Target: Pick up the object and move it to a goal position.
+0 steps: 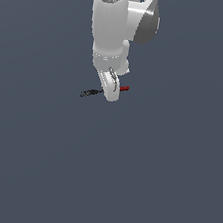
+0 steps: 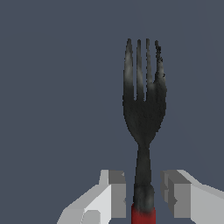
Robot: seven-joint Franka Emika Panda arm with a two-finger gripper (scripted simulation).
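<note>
Honestly the backdrop (image 1: pixel 172 193) is just one flat slate blue-grey field filling the whole exterior view, edge to edge. It's matte, evenly lit, with only a very faint shift in tone across it. You can't tell floor from wall, since no seam or horizon shows. The wrist view has the same plain blue-grey (image 2: pixel 52 87) behind everything, equally smooth and textureless.

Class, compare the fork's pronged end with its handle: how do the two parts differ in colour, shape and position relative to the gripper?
The pronged end is dark grey; the handle is red. The pronged end splits into four tines; the handle is a plain slim bar. The pronged end juts clear beyond the gripper; the handle starts between its fingers. Both belong to one slim fork.
</note>
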